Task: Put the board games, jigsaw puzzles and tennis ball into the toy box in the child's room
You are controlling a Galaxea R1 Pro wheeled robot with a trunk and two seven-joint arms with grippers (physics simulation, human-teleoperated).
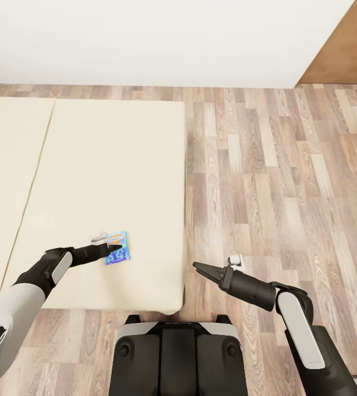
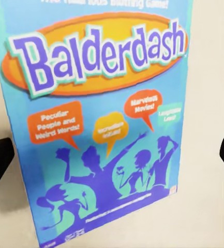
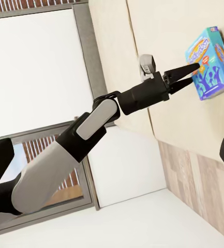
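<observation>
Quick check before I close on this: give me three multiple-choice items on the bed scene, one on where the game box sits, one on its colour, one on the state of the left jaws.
1. Where does the Balderdash box lie?
A. on the bed mattress
B. on the wood floor
C. in a grey bin

2. What is the box's main colour?
A. yellow-green
B. blue
C. white

3. How do the jaws of the left gripper stand?
A. shut on the box
B. open, at the box, not closed on it
C. open, far out over the floor

Key:
1 A, the head view shows the box flat on the beige mattress near its front edge.
2 B, the left wrist view shows a blue cover with an orange title oval.
3 B, the right wrist view shows the two fingers spread apart at the box.
</observation>
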